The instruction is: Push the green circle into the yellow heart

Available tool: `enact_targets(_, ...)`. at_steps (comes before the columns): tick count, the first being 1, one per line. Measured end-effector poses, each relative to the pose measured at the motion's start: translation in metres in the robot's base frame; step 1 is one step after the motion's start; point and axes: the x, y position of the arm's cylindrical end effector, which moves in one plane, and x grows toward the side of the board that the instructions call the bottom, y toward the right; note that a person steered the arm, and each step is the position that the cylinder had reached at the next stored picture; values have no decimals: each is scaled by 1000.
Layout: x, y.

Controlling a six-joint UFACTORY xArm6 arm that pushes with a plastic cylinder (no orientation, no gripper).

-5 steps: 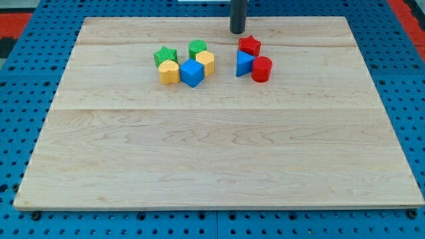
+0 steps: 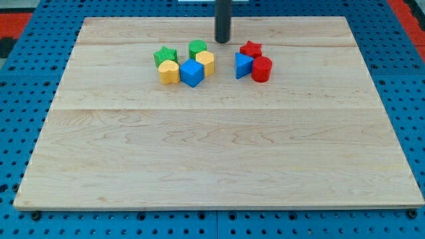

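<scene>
The green circle (image 2: pixel 197 48) sits near the view's top, touching the yellow hexagon (image 2: pixel 206 62) just below it. The yellow heart (image 2: pixel 169 71) lies to the lower left of the circle, beside the blue cube (image 2: pixel 192 73) and below the green star (image 2: pixel 165 56). My tip (image 2: pixel 222 40) rests on the board to the upper right of the green circle, a small gap away, between it and the red star (image 2: pixel 250 48).
A blue triangle (image 2: pixel 244 65) and a red cylinder (image 2: pixel 261 68) sit under the red star at the right of the cluster. The wooden board (image 2: pixel 212 159) lies on a blue perforated table (image 2: pixel 20 93).
My tip has moved to the view's left and slightly down, away from the red star and toward the green circle. Only the red star and the blue triangle have shifted slightly.
</scene>
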Motion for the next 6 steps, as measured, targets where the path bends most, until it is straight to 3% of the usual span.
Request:
enact_targets(1, 49, -46)
enact_targets(2, 53, -34)
enact_targets(3, 9, -65)
enact_targets(4, 20, -138)
enact_targets(5, 76, -114)
enact_targets(6, 59, -99)
